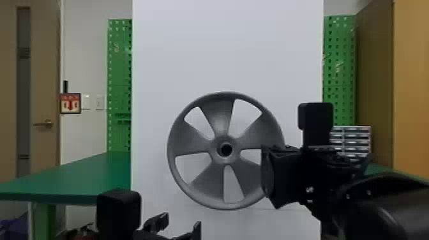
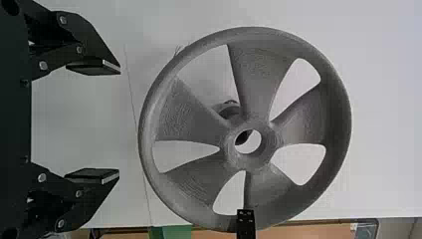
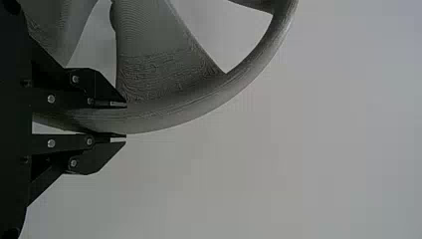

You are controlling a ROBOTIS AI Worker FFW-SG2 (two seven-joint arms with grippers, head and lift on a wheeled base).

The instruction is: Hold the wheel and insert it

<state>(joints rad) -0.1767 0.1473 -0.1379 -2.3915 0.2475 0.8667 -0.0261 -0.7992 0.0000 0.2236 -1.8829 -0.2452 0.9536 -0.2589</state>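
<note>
The wheel (image 1: 188,140) is upright on the near side of the white board (image 1: 223,48), its face turned towards the head camera. The right gripper (image 3: 126,121) has it by the rim at the wheel's right side, jaws clenched with one pad on either side of the rim. That is a sensible place to take hold: the bore (image 1: 226,149) is left unobstructed in the middle, and nothing of the arm lies across it. The price is that all the control comes from one edge, so the wheel would probably twist or sag at the far edge if the hub were to catch.

The left gripper (image 2: 119,122) is low, on the near side to the left of the wheel, its jaws released and spread well apart with nothing between them. It seems placed to steady the left part of the rim or to help press.

Beyond the wheel, the left wrist view shows a grey stub (image 2: 228,110), seemingly the seat for the hub. It looks off the bore there, though the slant of that view may mislead, and whether hub and stub touch I cannot tell. I judge the task to be at the lining-up step; next, bore and stub want to be brought onto one line, with the wheel kept square to the board, before any push.
</note>
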